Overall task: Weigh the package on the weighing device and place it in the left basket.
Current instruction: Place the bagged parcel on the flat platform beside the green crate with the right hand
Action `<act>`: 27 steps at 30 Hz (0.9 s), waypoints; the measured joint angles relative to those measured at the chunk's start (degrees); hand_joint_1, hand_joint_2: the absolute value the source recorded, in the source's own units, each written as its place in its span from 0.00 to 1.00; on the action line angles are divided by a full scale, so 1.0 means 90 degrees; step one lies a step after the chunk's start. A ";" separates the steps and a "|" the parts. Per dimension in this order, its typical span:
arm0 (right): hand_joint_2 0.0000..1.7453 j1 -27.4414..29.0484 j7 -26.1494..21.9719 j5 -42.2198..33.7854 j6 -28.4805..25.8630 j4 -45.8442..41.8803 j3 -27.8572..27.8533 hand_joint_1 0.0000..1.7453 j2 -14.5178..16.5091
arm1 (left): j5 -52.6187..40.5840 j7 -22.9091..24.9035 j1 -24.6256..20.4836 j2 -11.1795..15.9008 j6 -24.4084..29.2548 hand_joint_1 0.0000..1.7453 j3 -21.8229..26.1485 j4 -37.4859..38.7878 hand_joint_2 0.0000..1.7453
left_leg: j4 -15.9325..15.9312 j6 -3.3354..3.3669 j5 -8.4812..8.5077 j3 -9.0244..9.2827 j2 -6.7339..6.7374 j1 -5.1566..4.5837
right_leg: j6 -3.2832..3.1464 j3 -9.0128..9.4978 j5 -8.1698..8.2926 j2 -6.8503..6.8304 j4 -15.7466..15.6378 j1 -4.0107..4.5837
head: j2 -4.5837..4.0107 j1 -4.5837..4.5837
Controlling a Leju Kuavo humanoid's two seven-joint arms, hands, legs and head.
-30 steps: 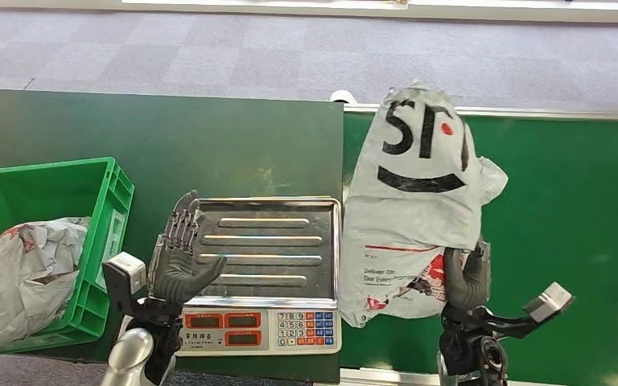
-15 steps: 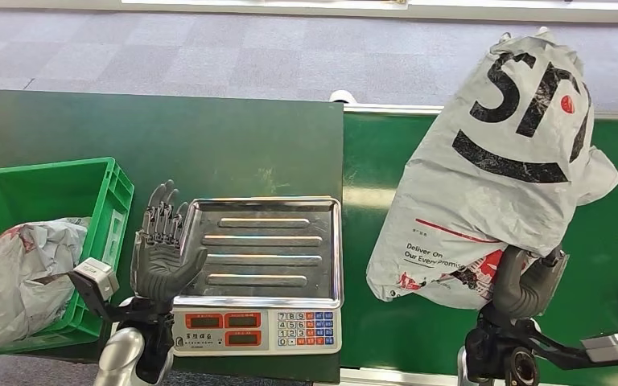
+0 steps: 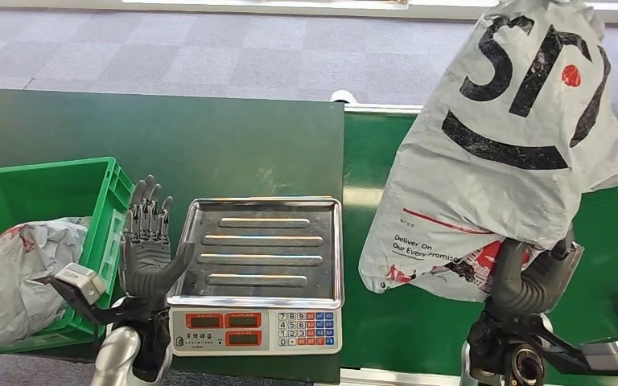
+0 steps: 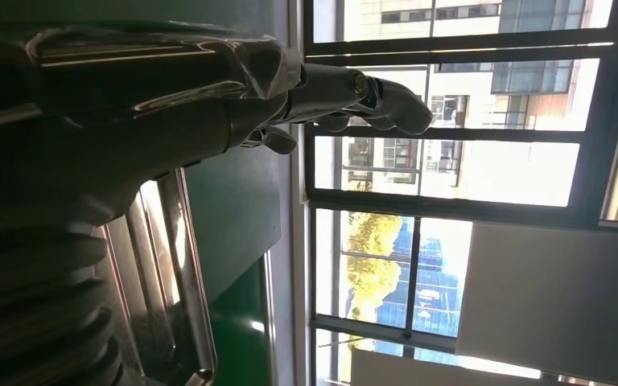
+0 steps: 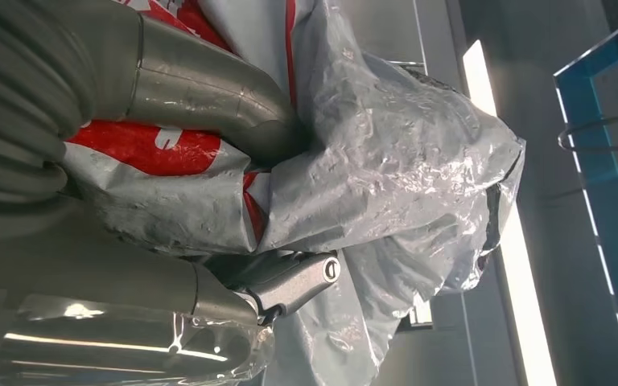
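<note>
Our right hand [image 3: 531,281] holds the package [image 3: 507,153] by its lower end, fingers [image 5: 209,88] curled into the crumpled plastic, so the grey bag stands tall above the green belt [image 3: 386,322], lifted off it and to the right of the scale [image 3: 261,265]. Our left hand [image 3: 149,249] waits beside the steel pan's left edge, upright, fingers [image 3: 146,213] spread and holding nothing.

The step in hand, as we judge it, is carrying the package across to the pan [image 3: 265,241]. Because we grip it low, the heavy upper part may flop over as we swing, so we should move sideways slowly and keep it high enough to pass over the pan's raised rim. We want the bulk to settle in the middle of the pan, with no corner draping onto the keypad [image 3: 306,323] or onto the dark surface [image 3: 169,137], or the reading will be false. Our left hand should stay off the pan while the bag lands. The green basket [image 3: 48,185], already holding a parcel [image 3: 24,273], comes afterwards.
</note>
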 joint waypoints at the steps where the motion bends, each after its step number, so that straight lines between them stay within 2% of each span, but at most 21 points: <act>1: 1.00 0.0000 0.0000 0.0002 -0.0002 -0.0027 0.0010 1.00 0.0012 | 0.0002 -0.0002 0.0000 -0.0003 0.0000 0.00 0.0007 -0.0004 1.00 | 0.0000 0.0000 0.0000 0.0000 0.0000 0.0000 | 0.0000 0.0000 0.0000 0.0000 0.0000 0.0000 | 0.0000 0.0000; 8: 1.00 -0.0018 0.0000 0.0159 -0.0120 -0.0117 0.0143 1.00 0.0008 | 0.0055 -0.0039 -0.0002 -0.0015 0.0079 0.00 0.0032 -0.0006 1.00 | 0.0000 0.0000 0.0000 0.0000 0.0000 0.0000 | 0.0000 0.0002 0.0001 0.0001 0.0000 0.0000 | 0.0000 0.0000; 11: 1.00 -0.0187 0.0077 0.0620 -0.0208 -0.0022 0.0535 1.00 -0.0109 | 0.0112 -0.0128 -0.0010 -0.0027 0.0315 0.00 0.0035 -0.0027 1.00 | -0.0001 0.0000 0.0001 0.0000 0.0006 0.0000 | -0.0001 0.0003 0.0001 0.0002 0.0001 0.0001 | 0.0000 0.0000; 13: 1.00 -0.0407 0.0293 0.1223 -0.0339 0.0230 0.0983 0.99 -0.0248 | 0.0163 -0.0220 -0.0010 -0.0041 0.0600 0.00 0.0043 -0.0066 1.00 | -0.0002 -0.0001 0.0001 0.0003 0.0010 0.0001 | -0.0001 0.0005 0.0001 0.0004 0.0001 0.0002 | 0.0000 0.0001; 15: 1.00 -0.0661 0.0541 0.1920 -0.0483 0.0671 0.1525 0.91 -0.0383 | 0.0217 -0.0300 -0.0006 -0.0048 0.0877 0.00 0.0054 -0.0117 1.00 | -0.0003 -0.0001 0.0004 0.0004 0.0011 0.0002 | -0.0001 0.0007 0.0001 0.0004 0.0002 0.0002 | 0.0000 0.0000; 17: 1.00 -0.0935 0.0779 0.2440 -0.0523 0.1266 0.2100 0.66 -0.0490 | 0.0262 -0.0340 -0.0003 -0.0049 0.1105 0.00 0.0072 -0.0161 1.00 | -0.0003 -0.0002 0.0007 0.0003 0.0008 0.0002 | -0.0001 0.0007 0.0001 0.0002 0.0003 0.0003 | 0.0000 0.0001; 18: 1.00 -0.1079 0.0904 0.2649 -0.0504 0.1593 0.2379 0.64 -0.0535 | 0.0276 -0.0346 -0.0004 -0.0048 0.1200 0.00 0.0084 -0.0172 1.00 | -0.0003 -0.0003 0.0008 0.0002 0.0006 0.0003 | -0.0001 0.0007 0.0001 0.0001 0.0003 0.0003 | 0.0000 0.0000; 19: 1.00 -0.1231 0.1007 0.2870 -0.0490 0.1953 0.2663 0.69 -0.0577 | 0.0281 -0.0346 -0.0007 -0.0047 0.1283 0.00 0.0097 -0.0177 1.00 | -0.0003 -0.0003 0.0008 0.0002 0.0004 0.0003 | -0.0001 0.0007 0.0001 0.0001 0.0004 0.0003 | 0.0000 0.0001; 21: 1.00 -0.1537 0.1097 0.3286 -0.0512 0.2772 0.3276 0.95 -0.0651 | 0.0281 -0.0341 -0.0028 -0.0041 0.1402 0.00 0.0115 -0.0175 1.00 | -0.0003 -0.0003 0.0008 0.0002 0.0003 0.0003 | -0.0001 0.0005 0.0001 0.0001 0.0004 0.0004 | 0.0000 0.0001; 22: 1.00 -0.1674 0.1090 0.3451 -0.0541 0.3178 0.3589 1.00 -0.0680 | 0.0281 -0.0339 -0.0048 -0.0038 0.1450 0.00 0.0121 -0.0170 1.00 | -0.0002 -0.0003 0.0009 0.0001 0.0000 0.0003 | -0.0001 0.0004 0.0001 -0.0002 0.0004 0.0003 | 0.0000 0.0001; 27: 1.00 -0.2150 0.1029 0.3777 -0.0587 0.4635 0.4749 1.00 -0.0790 | 0.0296 -0.0340 -0.0127 -0.0027 0.1834 0.00 0.0148 -0.0143 1.00 | -0.0002 -0.0004 0.0008 -0.0004 -0.0010 0.0002 | 0.0000 0.0002 0.0000 -0.0012 0.0004 0.0003 | 0.0000 0.0001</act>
